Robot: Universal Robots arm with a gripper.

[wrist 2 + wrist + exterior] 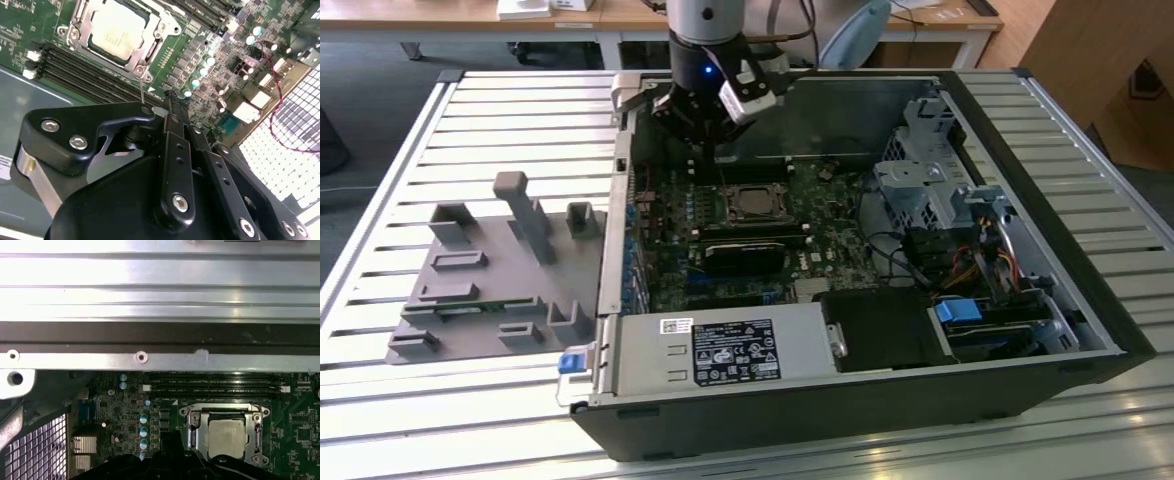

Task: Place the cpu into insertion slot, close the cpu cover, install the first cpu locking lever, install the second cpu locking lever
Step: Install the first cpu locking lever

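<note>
The cpu (116,27) lies flat in the insertion slot (750,203) on the motherboard, its dull silver top facing up. The silvery cpu cover (156,31) is down around it, framing the chip (227,436). A thin wire locking lever (143,92) rises from the socket's corner up to my fingertips. My gripper (161,109) hangs over the board just behind the socket (710,168), fingers shut together. The lever's end meets the tips; I cannot tell whether it is pinched between them.
The open computer case sits on a slatted table. Memory slots (90,70) run beside the socket, and the case wall (150,360) stands close behind. A drive cage (921,180) and power supply (720,350) fill the case's other sides. A grey fixture tray (494,270) lies at the exterior view's left.
</note>
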